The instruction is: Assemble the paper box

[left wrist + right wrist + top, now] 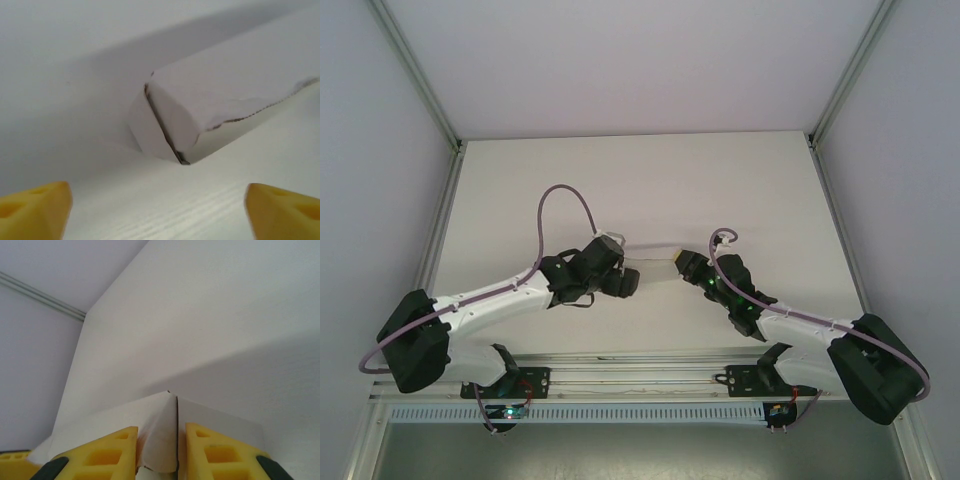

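Note:
The paper box (655,266) is held up as a long white folded shape above the table between my two grippers. In the left wrist view its near end (170,120) has a rounded flap closed over it, with a dark seam, and a torn-looking edge runs along its side. My left gripper (157,215) stands open, with yellow fingertips (35,210) far apart and short of that end. My right gripper (157,452) is shut on the box's other end (160,435), one yellow pad on each side of the flap. From above, the left gripper (628,282) and the right gripper (678,263) face each other.
The white table (640,180) stretches away behind the box. Aluminium frame posts (415,75) stand at the back corners, with white walls around. A slotted rail (640,385) with the arm bases runs along the near edge.

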You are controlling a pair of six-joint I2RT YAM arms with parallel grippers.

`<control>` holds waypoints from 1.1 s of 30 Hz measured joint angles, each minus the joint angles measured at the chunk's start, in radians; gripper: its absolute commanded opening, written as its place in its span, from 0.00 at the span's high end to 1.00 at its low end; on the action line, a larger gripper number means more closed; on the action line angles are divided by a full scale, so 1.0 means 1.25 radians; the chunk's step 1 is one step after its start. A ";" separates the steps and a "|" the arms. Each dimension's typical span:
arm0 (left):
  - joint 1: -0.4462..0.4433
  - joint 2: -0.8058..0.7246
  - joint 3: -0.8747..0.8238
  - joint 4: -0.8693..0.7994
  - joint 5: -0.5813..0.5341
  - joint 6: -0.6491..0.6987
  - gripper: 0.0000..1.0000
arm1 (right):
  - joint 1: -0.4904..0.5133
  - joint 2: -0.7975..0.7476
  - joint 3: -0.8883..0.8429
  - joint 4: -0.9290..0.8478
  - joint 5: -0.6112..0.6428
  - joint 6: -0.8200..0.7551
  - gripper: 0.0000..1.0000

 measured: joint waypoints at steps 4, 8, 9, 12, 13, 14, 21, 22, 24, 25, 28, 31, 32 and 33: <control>-0.008 -0.049 0.000 -0.009 0.051 -0.003 0.00 | 0.007 -0.005 0.000 -0.006 0.013 0.006 0.84; -0.008 -0.099 0.001 -0.012 0.042 -0.039 0.00 | 0.015 -0.010 0.000 -0.013 0.026 0.009 0.84; -0.003 -0.104 0.002 -0.014 0.034 -0.056 0.00 | 0.018 -0.012 0.000 -0.015 0.029 0.009 0.84; 0.035 -0.097 0.003 -0.013 0.040 -0.107 0.00 | 0.026 -0.016 0.002 -0.023 0.038 0.009 0.84; 0.058 -0.091 0.003 -0.009 0.048 -0.125 0.00 | 0.028 -0.018 0.003 -0.025 0.042 0.009 0.84; 0.085 -0.082 0.002 0.007 0.061 -0.145 0.00 | 0.032 -0.020 0.005 -0.028 0.047 0.009 0.84; 0.192 -0.028 -0.054 0.202 0.182 -0.248 0.02 | 0.052 -0.029 0.013 -0.052 0.068 0.009 0.84; 0.198 -0.016 -0.059 0.226 0.200 -0.256 0.04 | 0.054 -0.031 0.014 -0.056 0.072 0.009 0.84; 0.208 0.011 -0.067 0.272 0.237 -0.275 0.09 | 0.056 -0.035 0.016 -0.066 0.079 0.009 0.84; 0.212 0.022 -0.073 0.294 0.254 -0.284 0.12 | 0.057 -0.036 0.017 -0.072 0.081 0.009 0.84; 0.218 0.041 -0.103 0.353 0.293 -0.302 0.18 | 0.058 -0.042 0.018 -0.079 0.085 0.010 0.84; 0.221 0.046 -0.135 0.396 0.314 -0.311 0.27 | 0.060 -0.043 0.021 -0.087 0.085 0.012 0.84; 0.224 0.047 -0.141 0.409 0.320 -0.313 0.29 | 0.060 -0.043 0.023 -0.092 0.084 0.012 0.84; 0.228 0.048 -0.145 0.421 0.326 -0.315 0.32 | 0.060 -0.043 0.025 -0.094 0.083 0.012 0.84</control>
